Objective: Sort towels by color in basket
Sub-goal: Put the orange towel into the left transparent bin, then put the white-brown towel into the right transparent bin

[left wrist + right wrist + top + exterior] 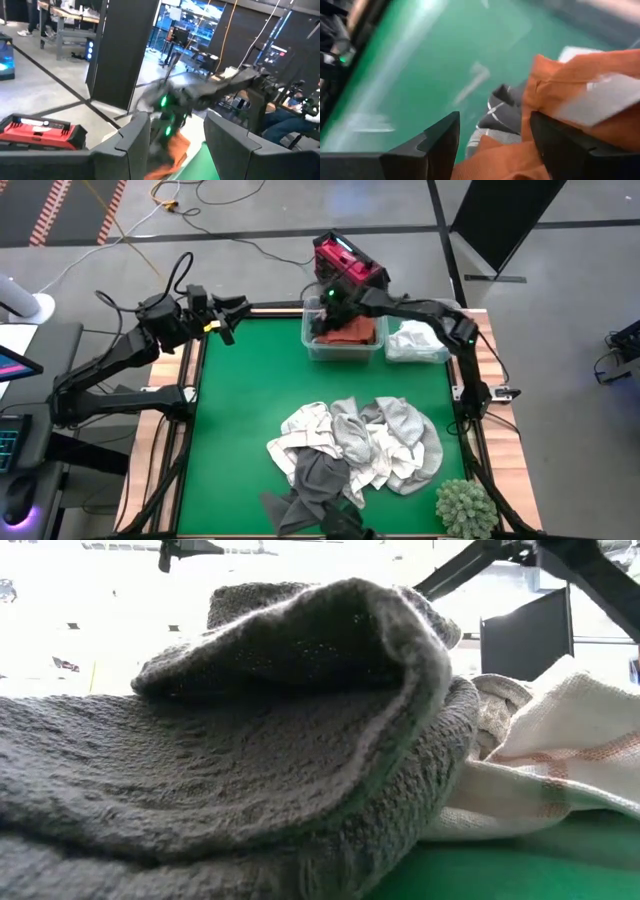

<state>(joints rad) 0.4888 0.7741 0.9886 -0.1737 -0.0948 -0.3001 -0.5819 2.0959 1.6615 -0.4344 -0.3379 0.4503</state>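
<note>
- My right fingers (pixel 328 300) hang over the left bin (pixel 310 345) at the top centre of the high view, spread apart with nothing between them.
- In my right wrist view the orange towel (pixel 580 80) lies just past my fingertips (pixel 440 135), in the bin, with a dark checked cloth (pixel 502 112) tucked beside it. I judge the orange one to be dropped off, not held.
- My left fingers (pixel 228 320) wait at the upper left of the green surface (pixel 250 390), raised and pointing toward the bins; they stand partly apart and hold nothing.
- The right bin (pixel 440 356), just beside the first, holds a white towel (pixel 412 338).
- Done so far, as I read it: orange sorted into the left bin, at least one white into the right.
- Left to do: the pile (pixel 355 445) in the lower centre of the high view, a tangle of light grey, white and dark grey towels touching and overlapping one another.
- The dark grey towel (pixel 250 740) fills most of the low view, with a white one (pixel 560 770) with faint red stripes at its right.
- The spiky green ball (pixel 466 506) sits at the lower right, near the pile; it is no towel and I would leave it.
- My guess is that well under half the sorting is done, since most cloths are on the surface.
</note>
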